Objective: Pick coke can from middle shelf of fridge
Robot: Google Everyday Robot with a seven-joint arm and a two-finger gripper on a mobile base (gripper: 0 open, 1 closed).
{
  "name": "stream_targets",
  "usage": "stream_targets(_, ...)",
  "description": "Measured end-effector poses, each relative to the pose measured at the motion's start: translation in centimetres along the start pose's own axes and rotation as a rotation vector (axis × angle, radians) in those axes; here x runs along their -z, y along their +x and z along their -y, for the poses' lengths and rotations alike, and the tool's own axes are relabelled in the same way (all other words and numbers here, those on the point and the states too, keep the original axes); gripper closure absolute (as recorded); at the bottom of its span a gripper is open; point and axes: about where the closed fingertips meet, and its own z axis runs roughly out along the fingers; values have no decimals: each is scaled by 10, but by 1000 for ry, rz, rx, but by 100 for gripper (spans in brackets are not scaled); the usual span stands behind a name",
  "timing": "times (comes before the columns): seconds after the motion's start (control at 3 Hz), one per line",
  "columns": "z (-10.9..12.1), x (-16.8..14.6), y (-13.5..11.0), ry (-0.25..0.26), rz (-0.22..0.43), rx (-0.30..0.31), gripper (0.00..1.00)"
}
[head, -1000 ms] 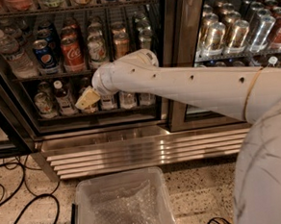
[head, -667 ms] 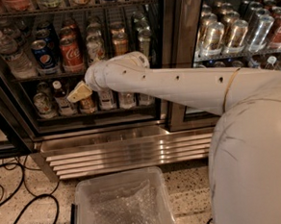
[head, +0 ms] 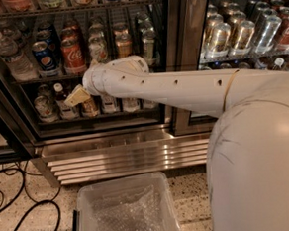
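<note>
End effector just below the middle shelf, grip impossible to tell, hadn't reached the coke can, upright there and unpicked.

Speckled beige floor across lower part of frame. Black cables looping on it, lower left. Clear plastic bin standing on floor, bottom centre, crumpled film inside. Second cooler upper right, brightly lit, rows of cans. Gripper left of centre, slightly above mid-height.
</note>
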Motion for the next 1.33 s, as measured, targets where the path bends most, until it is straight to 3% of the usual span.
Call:
stream_targets(0.33, 1, -31, -31, 29, 105, 63, 15)
stream_targets(0.67, 4, -51, -57, 55, 191, 100, 15)
stream_targets(1.33, -3, -71, -79, 67, 282, 113, 13)
